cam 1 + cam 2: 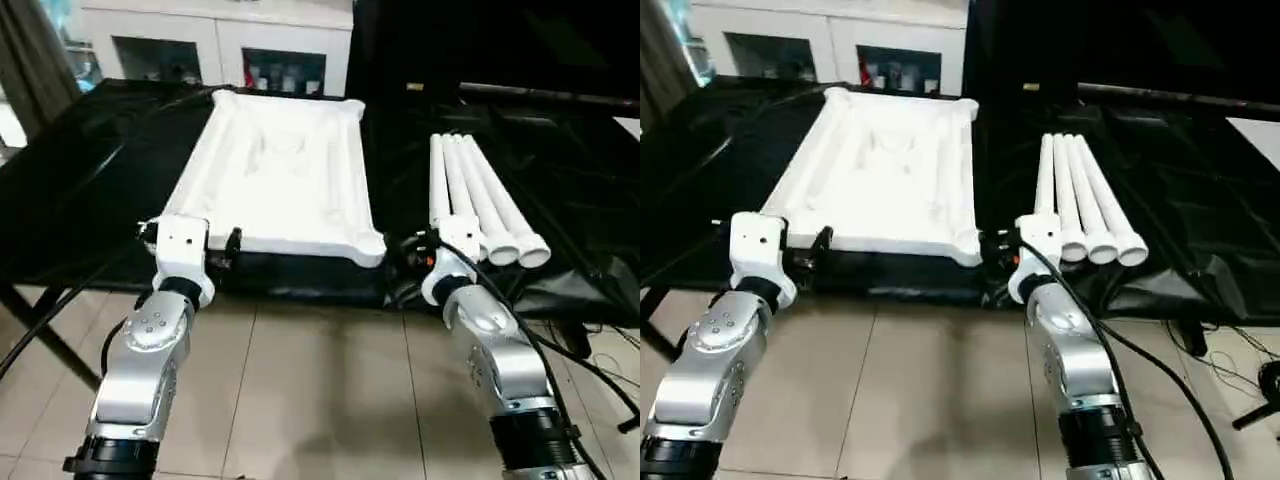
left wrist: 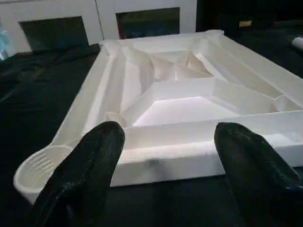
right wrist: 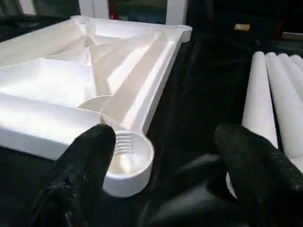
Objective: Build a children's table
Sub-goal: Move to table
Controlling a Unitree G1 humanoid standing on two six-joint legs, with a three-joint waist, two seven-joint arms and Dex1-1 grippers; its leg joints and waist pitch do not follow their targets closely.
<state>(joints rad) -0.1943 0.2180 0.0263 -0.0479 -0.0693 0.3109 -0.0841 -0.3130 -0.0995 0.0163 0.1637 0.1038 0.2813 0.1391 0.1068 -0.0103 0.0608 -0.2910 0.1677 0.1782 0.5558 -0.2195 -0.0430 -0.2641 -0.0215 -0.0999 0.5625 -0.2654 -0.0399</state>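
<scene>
Nearest, the left gripper (image 2: 163, 156) and right gripper (image 3: 163, 161) gape wide and empty by the upturned tabletop (image 1: 280, 175)'s near edge, four legs (image 1: 480, 200) beside it, their far ends dim.

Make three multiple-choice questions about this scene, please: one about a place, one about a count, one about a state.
1. Where do the legs lie, seen from the robot?
A. to the right of the tabletop
B. on top of the tabletop
C. on the floor

2. How many legs lie there?
A. two
B. four
C. six

3. How is the right gripper?
A. shut on a leg
B. shut on the tabletop
C. open, holding nothing

Answers:
1. A: the legs lie side by side on the black cloth, right of the tabletop.
2. B: four round ends show in the head views.
3. C: its fingers stand wide apart with nothing between them.
</scene>
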